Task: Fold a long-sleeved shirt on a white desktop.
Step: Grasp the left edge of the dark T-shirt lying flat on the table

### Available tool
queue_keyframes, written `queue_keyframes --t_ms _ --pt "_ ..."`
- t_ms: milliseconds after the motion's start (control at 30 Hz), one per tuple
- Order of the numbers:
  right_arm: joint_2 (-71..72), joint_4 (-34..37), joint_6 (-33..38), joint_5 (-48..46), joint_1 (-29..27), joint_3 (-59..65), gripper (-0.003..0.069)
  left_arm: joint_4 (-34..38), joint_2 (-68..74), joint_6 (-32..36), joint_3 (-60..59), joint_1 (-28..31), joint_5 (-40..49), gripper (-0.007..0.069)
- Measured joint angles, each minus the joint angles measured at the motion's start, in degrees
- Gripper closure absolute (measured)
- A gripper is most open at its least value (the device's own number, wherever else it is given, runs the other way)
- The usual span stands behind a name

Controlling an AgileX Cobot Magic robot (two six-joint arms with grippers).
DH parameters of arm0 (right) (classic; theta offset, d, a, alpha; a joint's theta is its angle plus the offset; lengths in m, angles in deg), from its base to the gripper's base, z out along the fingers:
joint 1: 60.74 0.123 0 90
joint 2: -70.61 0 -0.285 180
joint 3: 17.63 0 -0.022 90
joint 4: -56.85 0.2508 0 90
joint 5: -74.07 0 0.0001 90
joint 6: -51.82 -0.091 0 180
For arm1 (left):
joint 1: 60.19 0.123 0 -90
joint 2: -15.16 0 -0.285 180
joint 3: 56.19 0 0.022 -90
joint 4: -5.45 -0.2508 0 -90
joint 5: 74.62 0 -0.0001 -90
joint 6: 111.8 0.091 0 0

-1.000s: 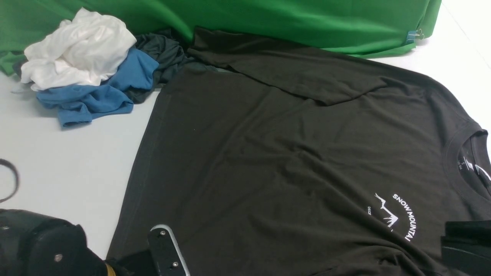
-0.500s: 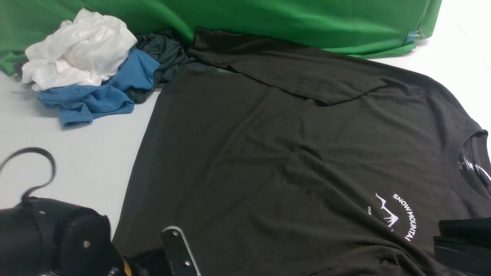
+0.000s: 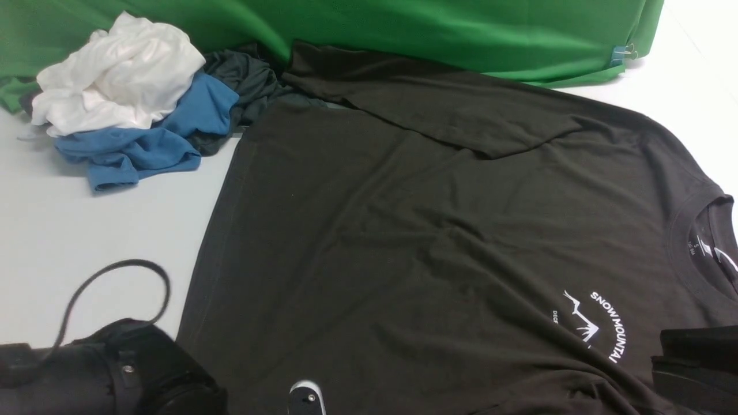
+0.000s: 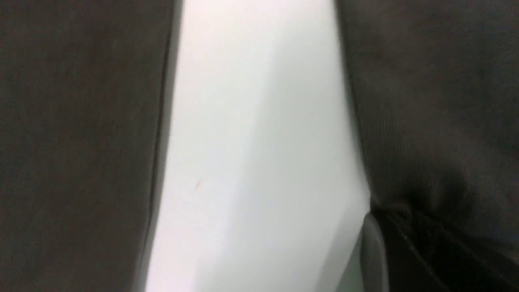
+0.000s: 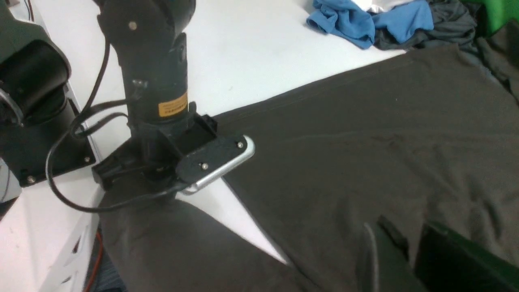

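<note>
Folding looks to be at an early stage. On the left of the bench (image 3: pixel 86 242), the left end effector (image 5: pixel 221 160) is closed at the near edge of the long-sleeved shirt (image 3: pixel 415 230), close to the hem. The left wrist view shows dark cloth puckering into its finger, so it appears to grip the near sleeve (image 5: pixel 170 243) or the edge beside it. The shirt lies flat and chest up across the middle and right of the bench, hem to the left and collar (image 3: pixel 706 242) to the right. Its far sleeve (image 3: pixel 438 109) already lies across the body, the one fold I can count as done. The near sleeve and the body folds seem left to do. At the right, the right end effector (image 3: pixel 695 363) is raised well above the cloth near the chest lettering (image 3: pixel 611 323); it is partly open and holds nothing. The near sleeve runs off the front view's lower edge, the collar is cut by its right edge, and the left wrist view is blurred.
</note>
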Motion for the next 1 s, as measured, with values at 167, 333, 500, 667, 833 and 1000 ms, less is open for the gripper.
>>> queue_keyframes --t_ms 167,333,500,667,833,1000 --pt "-3.4 -0.4 -1.6 -5.2 0.0 -0.3 0.0491 -5.6 -5.1 -6.0 5.3 0.0 5.8 0.0587" --pt "-12.6 -2.1 -1.7 -10.4 0.0 -0.3 0.0458 -5.9 -11.5 -7.3 10.2 0.0 8.7 0.0588" --pt "-20.9 -6.7 -1.5 -10.8 0.0 -0.3 0.0411 -5.7 -13.4 -7.5 10.9 0.0 12.3 0.0589" --pt "-27.8 -7.9 2.2 -11.1 -1.4 -0.3 0.0403 -3.6 -13.4 -7.5 10.9 0.0 13.3 0.0590" --pt "-33.5 -3.3 12.2 -10.7 -9.6 -0.3 0.0402 -3.5 -13.4 -7.5 10.9 0.0 14.1 0.0593" --pt "-36.6 6.0 23.5 -10.6 -17.6 -0.3 0.0383 -3.5 -13.4 -7.5 10.9 0.0 15.3 0.0594"
